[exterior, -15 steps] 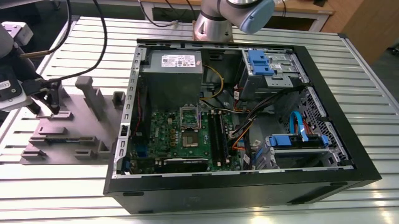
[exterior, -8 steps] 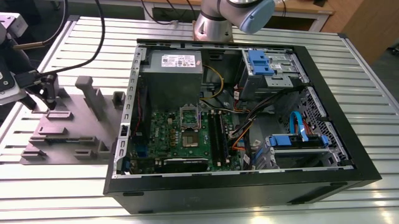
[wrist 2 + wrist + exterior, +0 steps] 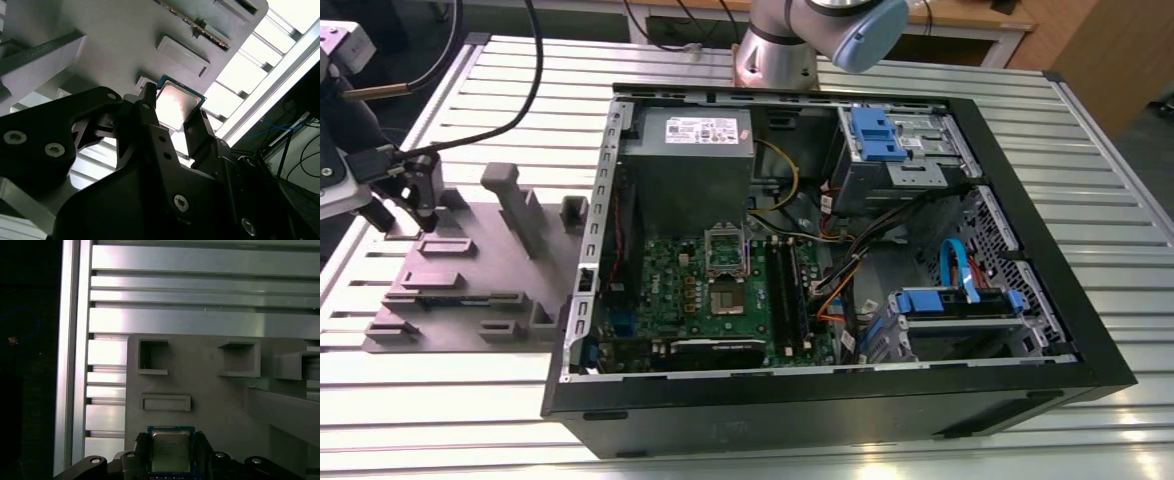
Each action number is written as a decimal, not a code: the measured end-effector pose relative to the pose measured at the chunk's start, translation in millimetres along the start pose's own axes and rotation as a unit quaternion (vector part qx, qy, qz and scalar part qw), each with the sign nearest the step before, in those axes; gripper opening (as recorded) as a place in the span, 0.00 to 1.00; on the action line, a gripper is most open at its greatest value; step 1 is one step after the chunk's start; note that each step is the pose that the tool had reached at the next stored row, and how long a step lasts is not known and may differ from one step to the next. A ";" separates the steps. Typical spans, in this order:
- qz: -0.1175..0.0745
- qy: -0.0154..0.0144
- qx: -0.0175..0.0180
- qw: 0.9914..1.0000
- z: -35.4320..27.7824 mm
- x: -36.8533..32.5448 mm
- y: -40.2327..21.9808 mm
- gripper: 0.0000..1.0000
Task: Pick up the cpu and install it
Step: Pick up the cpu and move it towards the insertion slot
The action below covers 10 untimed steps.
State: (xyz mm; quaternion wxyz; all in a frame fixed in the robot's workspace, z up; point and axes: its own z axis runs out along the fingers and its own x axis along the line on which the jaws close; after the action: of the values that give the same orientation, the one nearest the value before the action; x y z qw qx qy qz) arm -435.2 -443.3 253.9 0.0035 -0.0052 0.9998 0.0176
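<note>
Ribbed aluminium table; jaws clamp silvery cpu.

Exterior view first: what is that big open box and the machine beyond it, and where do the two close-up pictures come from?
A grey-and-blue jointed robot arm rises beyond an open black computer case on a ribbed aluminium table. The exterior view comes from a camera off the arm. Both wrist views come from cameras riding on the arm, near its black two-fingered gripper. At the exterior view's left lies a grey plastic tray with raised blocks. The gripper hangs over it, fingers shut on the cpu, a small flat square chip with a silvery top. A green motherboard lies inside the case.
</note>
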 end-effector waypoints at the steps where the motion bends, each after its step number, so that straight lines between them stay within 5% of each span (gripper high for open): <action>1: 0.000 0.000 0.000 1.000 -0.1 0.0 0.0 0.47; 10: 0.000 0.000 0.000 1.000 -2.7 0.0 0.1 0.47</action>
State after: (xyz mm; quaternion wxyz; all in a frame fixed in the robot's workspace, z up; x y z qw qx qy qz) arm -435.2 -443.3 256.6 0.0035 -0.0052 0.9998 0.0176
